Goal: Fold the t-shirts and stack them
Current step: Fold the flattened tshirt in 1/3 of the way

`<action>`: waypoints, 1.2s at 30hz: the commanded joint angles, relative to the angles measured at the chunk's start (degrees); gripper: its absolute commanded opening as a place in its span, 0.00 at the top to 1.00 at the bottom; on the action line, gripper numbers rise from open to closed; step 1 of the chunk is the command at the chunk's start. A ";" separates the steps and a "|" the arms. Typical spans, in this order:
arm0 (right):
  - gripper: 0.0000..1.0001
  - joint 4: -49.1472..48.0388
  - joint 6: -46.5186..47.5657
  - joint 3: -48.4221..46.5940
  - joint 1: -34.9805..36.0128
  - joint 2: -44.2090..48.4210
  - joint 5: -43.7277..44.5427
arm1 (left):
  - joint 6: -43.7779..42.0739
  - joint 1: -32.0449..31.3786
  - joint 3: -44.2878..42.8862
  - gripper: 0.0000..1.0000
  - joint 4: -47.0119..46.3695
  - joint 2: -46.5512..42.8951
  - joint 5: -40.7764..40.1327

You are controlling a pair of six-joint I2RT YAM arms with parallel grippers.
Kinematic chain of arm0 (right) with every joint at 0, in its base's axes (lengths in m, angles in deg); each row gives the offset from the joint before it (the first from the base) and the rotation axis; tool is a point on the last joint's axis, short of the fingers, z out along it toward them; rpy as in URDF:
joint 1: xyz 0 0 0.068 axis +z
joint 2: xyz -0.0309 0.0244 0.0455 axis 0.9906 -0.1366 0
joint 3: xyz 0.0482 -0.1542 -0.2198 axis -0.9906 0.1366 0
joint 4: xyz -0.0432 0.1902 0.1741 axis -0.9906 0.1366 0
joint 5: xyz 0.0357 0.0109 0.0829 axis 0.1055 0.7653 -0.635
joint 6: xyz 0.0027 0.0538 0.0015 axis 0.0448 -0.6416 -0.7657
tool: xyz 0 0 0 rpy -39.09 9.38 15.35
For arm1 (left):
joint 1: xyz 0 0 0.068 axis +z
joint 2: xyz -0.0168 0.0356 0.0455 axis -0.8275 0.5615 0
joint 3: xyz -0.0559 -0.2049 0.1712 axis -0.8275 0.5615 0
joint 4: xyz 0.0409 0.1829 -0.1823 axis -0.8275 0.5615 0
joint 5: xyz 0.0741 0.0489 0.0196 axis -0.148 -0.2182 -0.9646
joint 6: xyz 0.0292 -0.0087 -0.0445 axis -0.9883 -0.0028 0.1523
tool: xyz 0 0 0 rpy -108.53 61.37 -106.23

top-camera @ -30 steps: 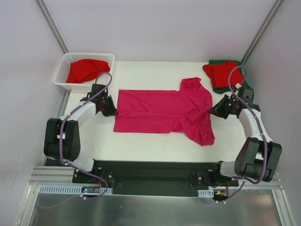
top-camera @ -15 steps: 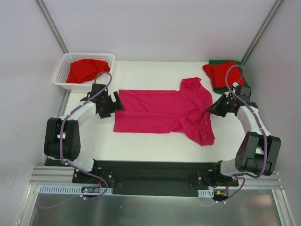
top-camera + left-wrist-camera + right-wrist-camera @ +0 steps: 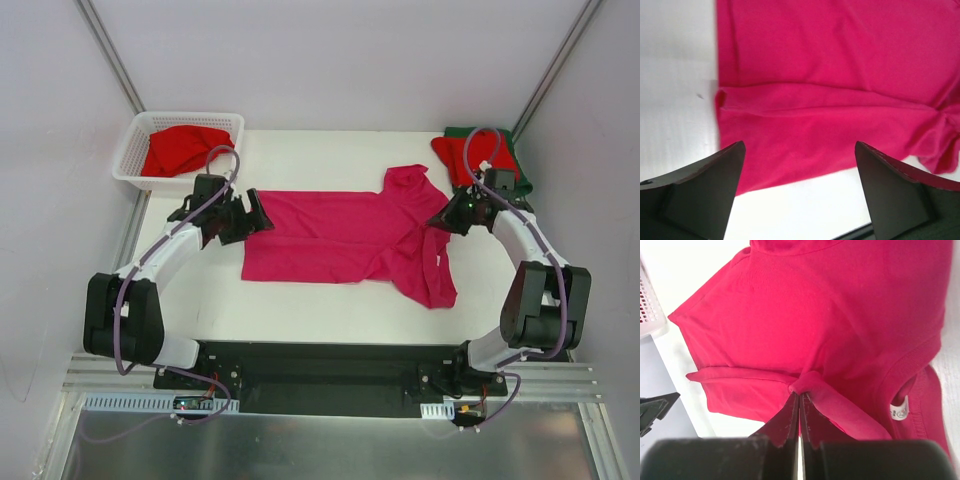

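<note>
Top cam looked down from high at the near edge over the whole table (image 3: pixel 330 300); both wrist cams sat close over the pink t-shirt (image 3: pixel 340 235), common to all three.

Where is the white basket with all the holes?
In the top view, the white plastic lattice basket sits at the far left corner of the table, with a crumpled red cloth shirt inside.

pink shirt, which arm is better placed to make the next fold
Right. The right gripper is shut on a pinch of the pink shirt at its collar end; the left gripper hangs open over the hem end, gripping nothing.
</note>
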 commanded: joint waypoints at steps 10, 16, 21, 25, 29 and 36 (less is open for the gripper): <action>0.99 -2.95 -0.61 -4.33 2.48 -3.85 2.35 | 3.65 -9.70 5.44 0.34 -6.93 -0.37 4.69; 0.68 -1.37 0.00 -4.68 2.84 -4.21 5.07 | 3.57 -10.76 7.38 0.35 -8.25 0.06 5.22; 0.48 -0.67 0.79 -3.63 3.10 -0.62 8.40 | 3.56 -10.93 8.70 0.37 -9.30 0.68 5.66; 0.46 -0.23 1.06 -2.75 3.36 3.78 8.42 | 3.56 -11.11 9.31 0.37 -10.18 0.94 5.92; 0.48 2.23 2.37 -1.87 4.77 6.86 7.27 | 3.65 -11.37 9.58 0.41 -11.67 1.91 6.80; 0.58 4.25 3.95 2.70 7.40 10.91 5.52 | 3.65 -11.72 9.66 0.44 -12.38 3.23 7.50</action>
